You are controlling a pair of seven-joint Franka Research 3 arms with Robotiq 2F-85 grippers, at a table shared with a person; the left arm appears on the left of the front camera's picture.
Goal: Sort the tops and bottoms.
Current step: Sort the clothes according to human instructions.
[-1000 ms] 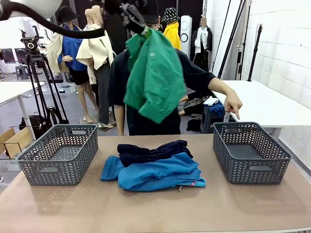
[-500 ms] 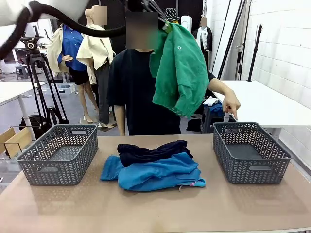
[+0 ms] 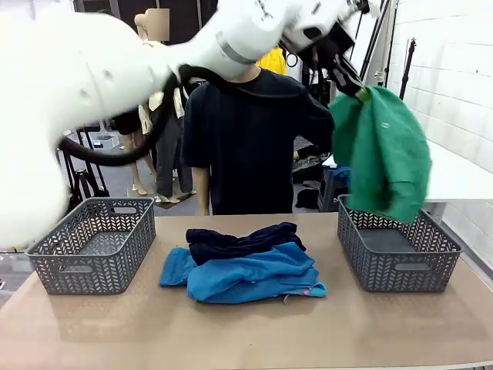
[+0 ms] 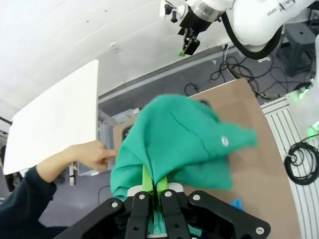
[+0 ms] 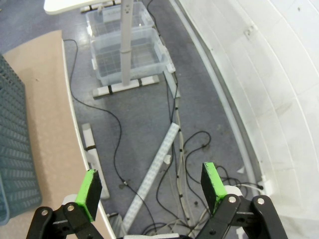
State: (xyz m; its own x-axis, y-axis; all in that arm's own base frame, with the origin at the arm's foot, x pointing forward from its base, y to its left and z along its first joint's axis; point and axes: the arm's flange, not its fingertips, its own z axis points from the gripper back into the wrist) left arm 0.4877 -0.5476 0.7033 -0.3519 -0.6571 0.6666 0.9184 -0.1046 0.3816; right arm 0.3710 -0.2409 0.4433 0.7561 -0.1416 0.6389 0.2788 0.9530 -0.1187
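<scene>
The brown bench (image 3: 231,339) carries a grey left basket (image 3: 92,245) and right basket (image 3: 397,245). Between them, the navy top (image 3: 243,237) lies on the blue bottoms (image 3: 254,276), with bare surface around. The left jaws clench the green top (image 3: 385,150), which hangs above the right basket. The right jaws gape over the floor (image 5: 144,114).

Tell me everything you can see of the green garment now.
The green top is soft, bright green cloth with a small pale button. It hangs bunched in the air, pinched at its upper edge by the robot's left hand, which is shut on it. It hangs over the right basket. Its hem overlaps the basket's far rim in the front view, and whether they touch cannot be told.
</scene>
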